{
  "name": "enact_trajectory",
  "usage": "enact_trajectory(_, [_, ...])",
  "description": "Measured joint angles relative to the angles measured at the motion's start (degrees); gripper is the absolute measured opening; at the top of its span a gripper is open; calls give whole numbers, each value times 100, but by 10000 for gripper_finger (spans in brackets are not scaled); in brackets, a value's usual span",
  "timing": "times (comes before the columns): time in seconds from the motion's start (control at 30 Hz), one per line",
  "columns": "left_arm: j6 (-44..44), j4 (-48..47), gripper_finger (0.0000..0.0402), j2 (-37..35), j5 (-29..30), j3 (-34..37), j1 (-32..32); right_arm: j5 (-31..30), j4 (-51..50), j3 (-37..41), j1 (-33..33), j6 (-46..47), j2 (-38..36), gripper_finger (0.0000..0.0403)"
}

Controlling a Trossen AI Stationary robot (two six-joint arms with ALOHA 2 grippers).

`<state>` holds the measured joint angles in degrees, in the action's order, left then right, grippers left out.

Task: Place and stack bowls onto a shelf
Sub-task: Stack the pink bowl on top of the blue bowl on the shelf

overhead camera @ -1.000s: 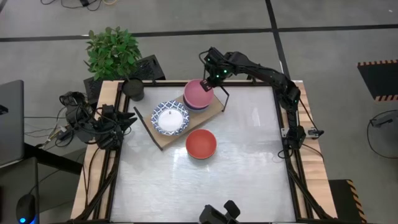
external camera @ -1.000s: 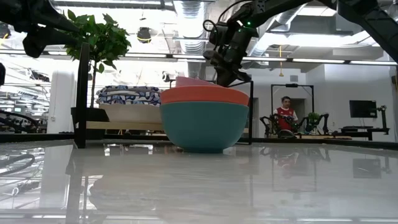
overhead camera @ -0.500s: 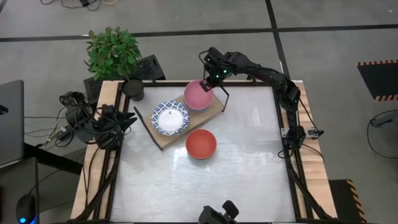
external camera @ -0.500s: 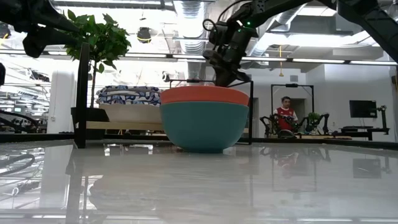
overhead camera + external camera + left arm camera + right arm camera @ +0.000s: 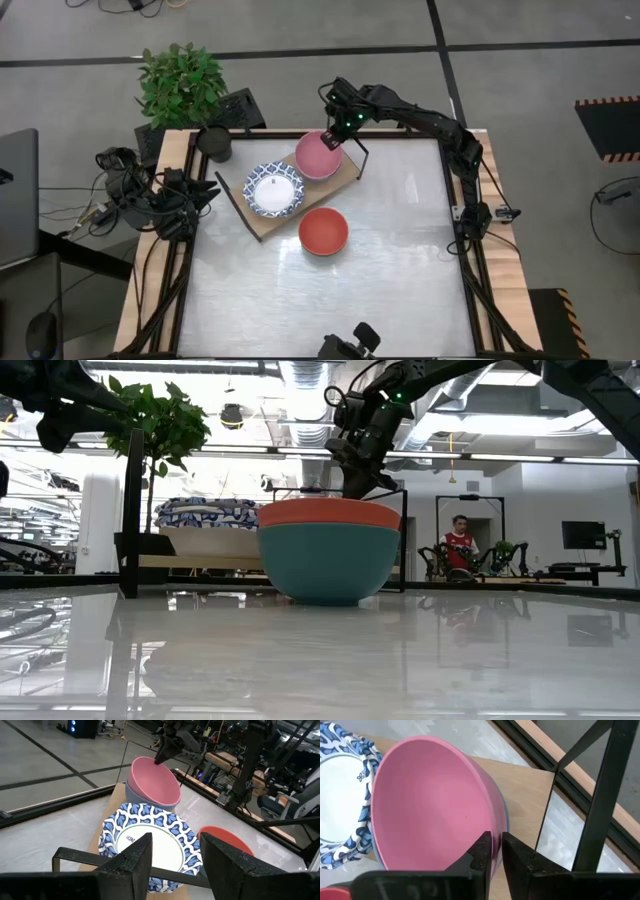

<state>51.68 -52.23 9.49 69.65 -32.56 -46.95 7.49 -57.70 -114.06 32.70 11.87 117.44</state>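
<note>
A pink bowl sits nested in a bluish bowl at the far end of the light-wood shelf. Beside it on the shelf stands a stack of blue-patterned bowls. A red bowl rests inside a teal bowl on the table, just in front of the shelf. My right gripper hangs over the pink bowl's far-right rim, fingers slightly apart. My left gripper waits open at the table's left edge, with nothing between its fingers. My right gripper comes slanting down from the far right, one finger inside the pink bowl's rim and one outside it. I cannot tell whether the fingers touch the rim. The bowl rests upright in the bluish bowl below.
A potted plant stands at the far left corner. The shelf's black wire legs rise close to my right gripper. A person sits in the room beyond. Bare tabletop lies toward the near edge.
The pink bowl, a second ago tilted with its rim raised above the bluish bowl, has dropped and now sits nested in it. My right gripper has stayed over the rim and rolled slightly.
</note>
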Motion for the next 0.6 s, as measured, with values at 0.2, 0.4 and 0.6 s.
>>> enact_trajectory(0.2, [0,0,151,-1,0,0,1,0,100,0,-7,-53,-1,131])
enact_trajectory(0.4, [0,0,151,-1,0,1,1,-350,174,0,4,24,-10,196])
enact_trajectory(0.6, [0,-2,151,-1,-2,1,1,-817,354,-9,-78,-16,-156,196])
